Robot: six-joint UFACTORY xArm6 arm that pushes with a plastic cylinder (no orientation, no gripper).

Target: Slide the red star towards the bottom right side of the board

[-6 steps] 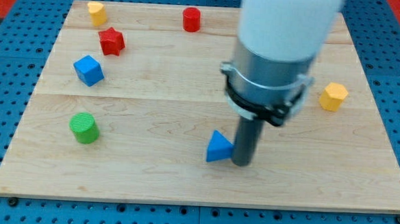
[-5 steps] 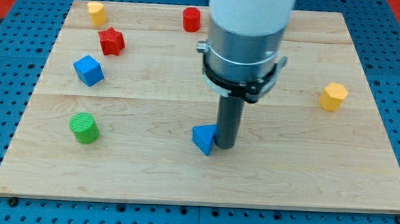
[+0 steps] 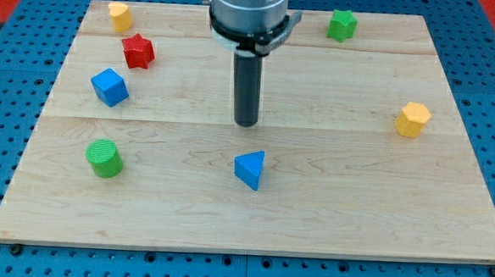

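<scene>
The red star point(image 3: 138, 50) lies near the board's upper left. My tip point(image 3: 246, 122) stands near the board's middle, well to the right of and below the star, and apart from it. The blue triangle point(image 3: 250, 169) lies just below my tip, not touching it. The arm's body covers the spot at the view's top where the red cylinder stood, so that block is hidden.
A yellow block point(image 3: 118, 15) sits at the top left. A blue cube point(image 3: 109, 87) and a green cylinder point(image 3: 104, 158) lie on the left. A green star point(image 3: 342, 25) is at the top right, a yellow hexagon point(image 3: 412, 119) at the right. The wooden board point(image 3: 354, 212) has blue pegboard around it.
My tip has moved up and left, away from the blue triangle, which it had nudged left. The green star has come into view; the red cylinder is now hidden.
</scene>
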